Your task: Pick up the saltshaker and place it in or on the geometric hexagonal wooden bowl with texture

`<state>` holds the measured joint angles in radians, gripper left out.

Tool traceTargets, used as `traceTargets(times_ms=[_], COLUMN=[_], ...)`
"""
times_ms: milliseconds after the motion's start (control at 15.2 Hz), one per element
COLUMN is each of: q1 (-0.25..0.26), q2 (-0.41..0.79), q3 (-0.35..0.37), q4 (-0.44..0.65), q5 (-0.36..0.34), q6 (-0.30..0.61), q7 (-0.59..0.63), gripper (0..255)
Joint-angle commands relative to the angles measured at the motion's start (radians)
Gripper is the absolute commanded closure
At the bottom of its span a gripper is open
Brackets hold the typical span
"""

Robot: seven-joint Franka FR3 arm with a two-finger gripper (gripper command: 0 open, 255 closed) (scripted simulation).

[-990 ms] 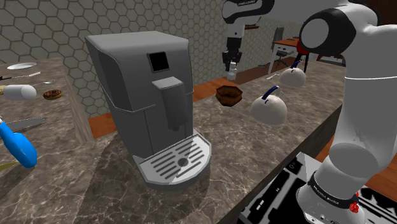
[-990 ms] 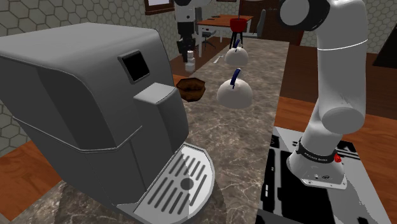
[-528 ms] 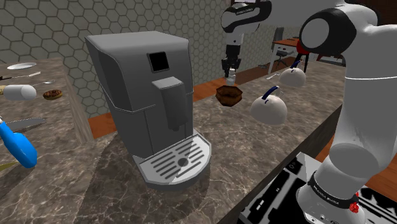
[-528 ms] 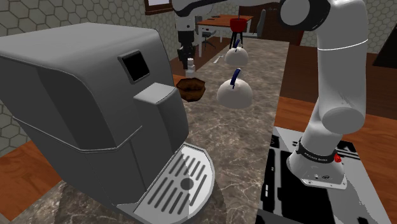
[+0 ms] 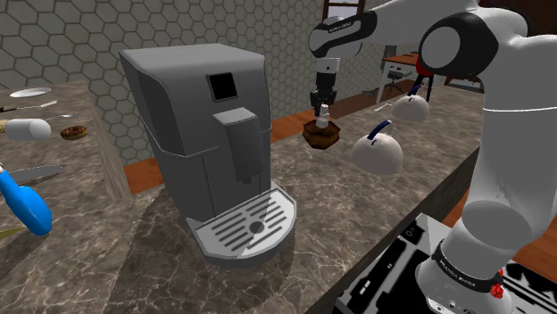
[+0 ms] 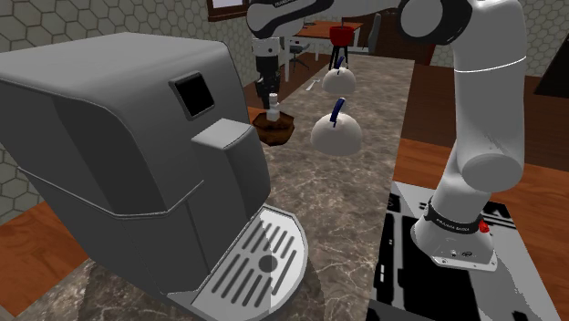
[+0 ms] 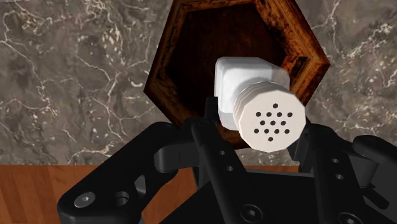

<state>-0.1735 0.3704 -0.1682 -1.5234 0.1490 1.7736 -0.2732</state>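
- Clasping the white saltshaker between its black fingers, our gripper hangs over the hexagonal wooden bowl.
- We see the shaker's perforated cap facing the wrist camera and its body above the bowl's dark hollow; we cannot tell whether they touch.
- The bowl sits on the marble countertop, beyond the grey coffee machine.

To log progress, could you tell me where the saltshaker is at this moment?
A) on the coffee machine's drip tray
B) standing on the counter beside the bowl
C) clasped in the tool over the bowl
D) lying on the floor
C: the tool is shut on the saltshaker, which hangs over the hollow of the bowl.
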Motion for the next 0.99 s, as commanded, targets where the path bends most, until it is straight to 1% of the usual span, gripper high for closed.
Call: traceTargets(times_ms=[0,264,330,660,924], q1=[0.000,0.000,0.000,0.000,-0.012], q2=[0.001,0.001,0.001,0.001,0.013], q3=[0.000,0.000,0.000,0.000,-0.003], q4=[-0.002,-0.002,-0.002,-0.002,0.142], q5=[0.000,0.000,0.000,0.000,-0.001], q6=[0.003,0.003,0.003,0.003,-0.129], q7=[0.000,0.000,0.000,0.000,0.005], gripper=[255,255,0,0,0])
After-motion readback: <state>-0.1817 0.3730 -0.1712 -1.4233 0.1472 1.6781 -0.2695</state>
